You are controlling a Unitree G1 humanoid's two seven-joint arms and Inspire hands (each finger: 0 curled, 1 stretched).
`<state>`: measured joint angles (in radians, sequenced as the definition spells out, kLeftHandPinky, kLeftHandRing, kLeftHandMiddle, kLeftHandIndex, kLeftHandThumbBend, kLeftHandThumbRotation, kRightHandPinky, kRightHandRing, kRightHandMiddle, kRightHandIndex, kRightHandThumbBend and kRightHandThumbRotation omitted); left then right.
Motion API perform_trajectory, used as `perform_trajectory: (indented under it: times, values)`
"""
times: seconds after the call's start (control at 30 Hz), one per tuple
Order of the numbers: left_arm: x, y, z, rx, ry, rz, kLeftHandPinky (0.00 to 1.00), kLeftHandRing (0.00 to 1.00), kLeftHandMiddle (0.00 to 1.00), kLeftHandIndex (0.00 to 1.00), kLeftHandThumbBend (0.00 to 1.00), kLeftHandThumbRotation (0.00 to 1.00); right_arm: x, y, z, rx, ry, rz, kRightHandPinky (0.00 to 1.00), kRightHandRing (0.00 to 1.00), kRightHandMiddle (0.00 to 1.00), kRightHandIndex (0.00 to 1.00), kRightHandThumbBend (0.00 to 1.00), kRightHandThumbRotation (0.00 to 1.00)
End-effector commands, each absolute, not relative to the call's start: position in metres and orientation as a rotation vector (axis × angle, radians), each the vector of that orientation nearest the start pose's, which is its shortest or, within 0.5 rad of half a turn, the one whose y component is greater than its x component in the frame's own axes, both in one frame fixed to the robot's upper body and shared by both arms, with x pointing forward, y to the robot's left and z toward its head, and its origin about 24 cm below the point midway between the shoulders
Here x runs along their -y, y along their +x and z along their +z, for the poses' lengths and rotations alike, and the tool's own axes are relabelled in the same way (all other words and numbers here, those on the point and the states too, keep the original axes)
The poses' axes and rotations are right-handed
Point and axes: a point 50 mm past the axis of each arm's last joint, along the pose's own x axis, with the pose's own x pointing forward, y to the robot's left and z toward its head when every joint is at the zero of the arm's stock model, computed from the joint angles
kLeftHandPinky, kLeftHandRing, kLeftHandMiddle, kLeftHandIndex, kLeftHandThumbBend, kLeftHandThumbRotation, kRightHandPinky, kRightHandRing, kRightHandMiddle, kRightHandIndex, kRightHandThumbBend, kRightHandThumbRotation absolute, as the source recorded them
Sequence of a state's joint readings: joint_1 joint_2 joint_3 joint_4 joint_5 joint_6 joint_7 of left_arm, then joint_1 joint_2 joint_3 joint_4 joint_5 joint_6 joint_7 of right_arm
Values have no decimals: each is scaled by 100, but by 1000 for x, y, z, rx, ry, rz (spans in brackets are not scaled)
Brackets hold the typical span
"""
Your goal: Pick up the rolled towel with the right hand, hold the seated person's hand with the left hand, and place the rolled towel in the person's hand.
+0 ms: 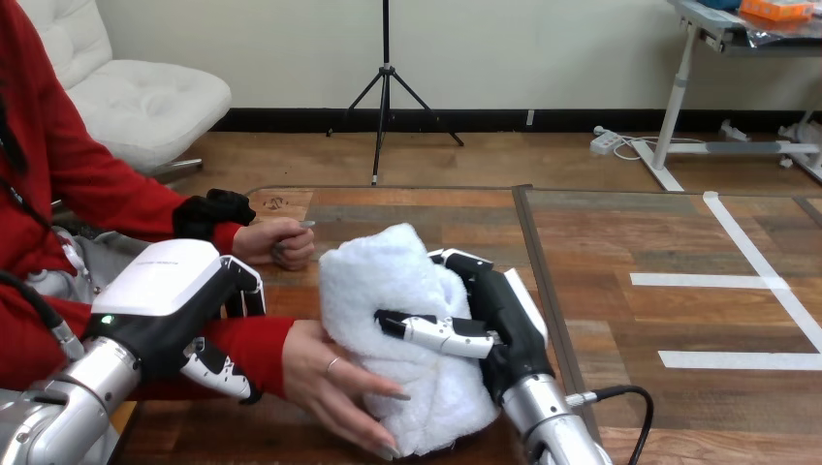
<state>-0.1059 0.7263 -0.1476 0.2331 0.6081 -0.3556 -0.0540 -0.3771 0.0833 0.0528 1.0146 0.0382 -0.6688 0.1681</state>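
left hand (179, 302) tight round the person's wrist (267, 344), right hand (506, 325) tight round the rolled towel (388, 281) in the person's hand (325, 376)

**Setting: a robot laboratory or test space, read from the wooden table (601, 223).** You can judge the place from what lies on and around this table. On its right part, white tape lines (766, 276) are stuck to the wood: one long strip with two shorter strips branching from it. A dark seam (536, 281) runs from front to back near the table's middle and splits the top into two panels. Over the table's near edge reach the robot's silver left arm (68, 397) and right arm (548, 417). A person (58, 165) sits at the table's left side.
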Motion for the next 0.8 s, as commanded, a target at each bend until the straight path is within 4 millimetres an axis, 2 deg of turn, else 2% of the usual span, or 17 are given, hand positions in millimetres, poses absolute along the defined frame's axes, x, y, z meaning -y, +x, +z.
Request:
perform_trajectory:
  times: [0.0, 0.77]
  values:
    - [-212, 280, 117, 403, 1240, -307, 28, 31, 36, 36, 87, 0, 47, 301, 14, 157, 79, 421, 35, 40, 48, 47, 75, 0]
    - [-207, 283, 115, 395, 1228, -318, 27, 30, 36, 36, 86, 0, 26, 286, 4, 141, 69, 476, 40, 45, 51, 47, 76, 0]
